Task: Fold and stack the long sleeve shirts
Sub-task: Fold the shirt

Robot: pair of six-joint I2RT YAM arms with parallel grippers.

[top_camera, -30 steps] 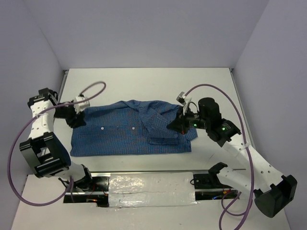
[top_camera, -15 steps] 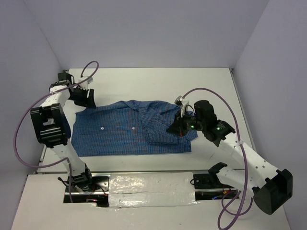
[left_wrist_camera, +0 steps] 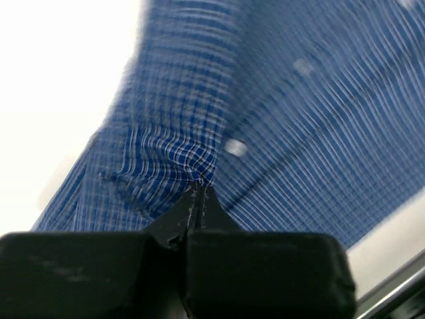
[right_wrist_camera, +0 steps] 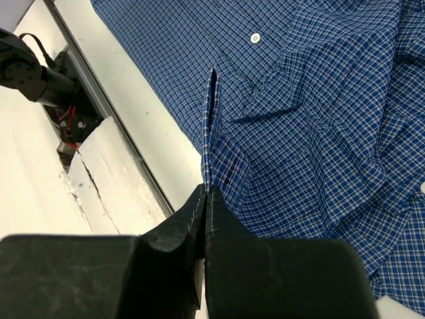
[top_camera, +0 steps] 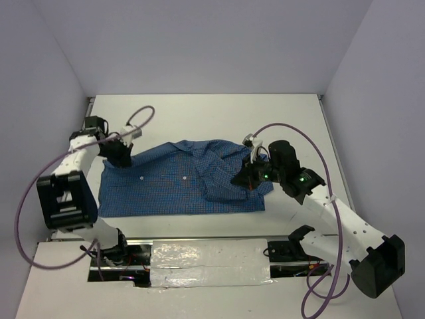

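- Blue checked shirt (top_camera: 166, 189) lies spread mid-table (top_camera: 199, 119), right part bunched over itself; sleeves hard to make out.
- Left gripper (left_wrist_camera: 199, 194) clamped on a cloth pinch at the far-left corner; wrist view blurred.
- Right gripper (right_wrist_camera: 206, 196) closed on a cloth edge, right side.

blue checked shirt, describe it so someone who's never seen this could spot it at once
On the white table, toward its near edge, lies a blue finely checked cloth button-up shirt with small white buttons. It is the only cloth there, pinched at its edges by the shut left gripper and right gripper.
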